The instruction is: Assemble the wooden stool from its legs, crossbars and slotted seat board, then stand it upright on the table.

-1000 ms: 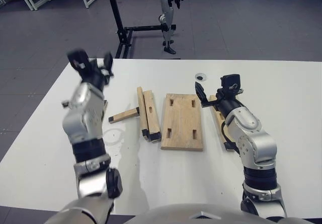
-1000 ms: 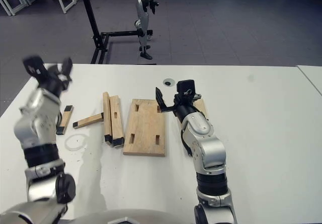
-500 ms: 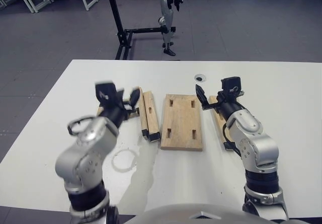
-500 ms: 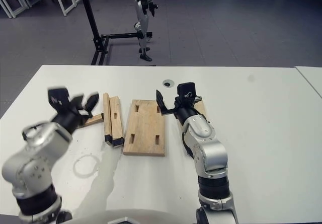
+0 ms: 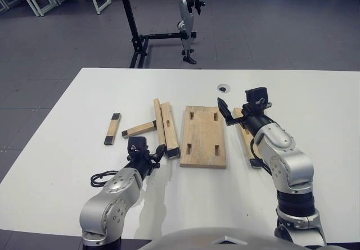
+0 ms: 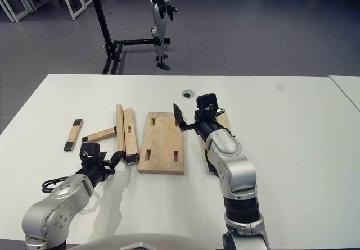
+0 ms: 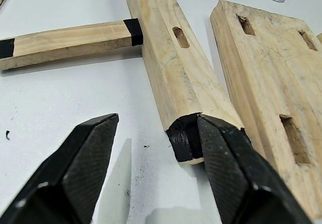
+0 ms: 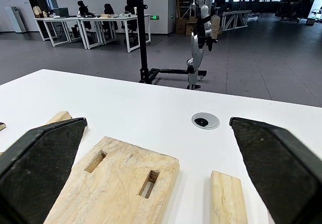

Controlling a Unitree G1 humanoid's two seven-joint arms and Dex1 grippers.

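The slotted seat board (image 5: 203,135) lies flat in the middle of the table. Left of it two legs (image 5: 163,127) lie side by side, with a crossbar (image 5: 138,129) angled off them and a short black-tipped bar (image 5: 113,128) farther left. My left gripper (image 5: 147,150) is low over the table, open, at the legs' near black-tipped end (image 7: 185,138), which lies just inside one finger (image 7: 236,178). More wooden pieces (image 5: 246,143) lie right of the board, partly hidden by my right arm. My right gripper (image 5: 239,105) hovers open at the board's far right corner, holding nothing.
A round cable hole (image 5: 225,86) sits in the white table (image 5: 315,109) beyond the board. Past the far edge stand a black frame (image 5: 135,31) and another humanoid robot (image 5: 187,14). Bare tabletop stretches to the right and along the front.
My left arm swung down from high at the far left to the table's front, its gripper ending at the legs' near end. The right arm stayed almost still.
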